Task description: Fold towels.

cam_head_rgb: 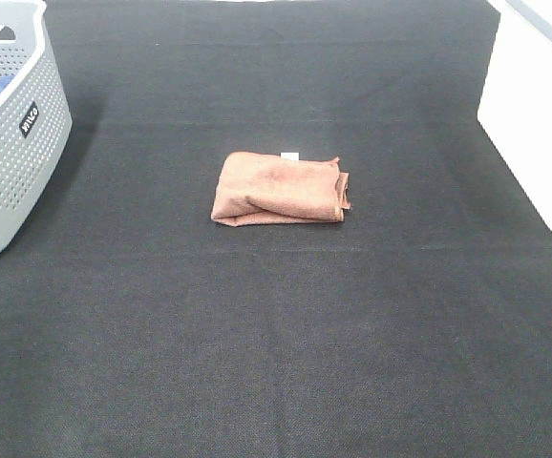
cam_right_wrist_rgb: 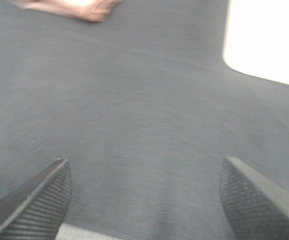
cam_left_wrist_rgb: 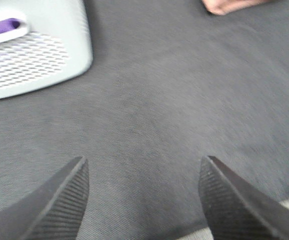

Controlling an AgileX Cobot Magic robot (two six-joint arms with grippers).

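The reddish-brown towel (cam_head_rgb: 279, 189) lies folded into a small rectangle at the middle of the dark table cover, its white tag (cam_head_rgb: 289, 156) at the far edge. A corner of it shows at the edge of the left wrist view (cam_left_wrist_rgb: 229, 6) and of the right wrist view (cam_right_wrist_rgb: 69, 8). Neither arm shows in the exterior high view. My left gripper (cam_left_wrist_rgb: 144, 200) is open and empty over bare cloth, far from the towel. My right gripper (cam_right_wrist_rgb: 144, 202) is open and empty too, also far from the towel.
A grey perforated basket (cam_head_rgb: 13, 134) with a blue-purple cloth inside stands at the far left; it also shows in the left wrist view (cam_left_wrist_rgb: 34, 50). A white container (cam_head_rgb: 534, 124) stands at the far right, also seen in the right wrist view (cam_right_wrist_rgb: 267, 40).
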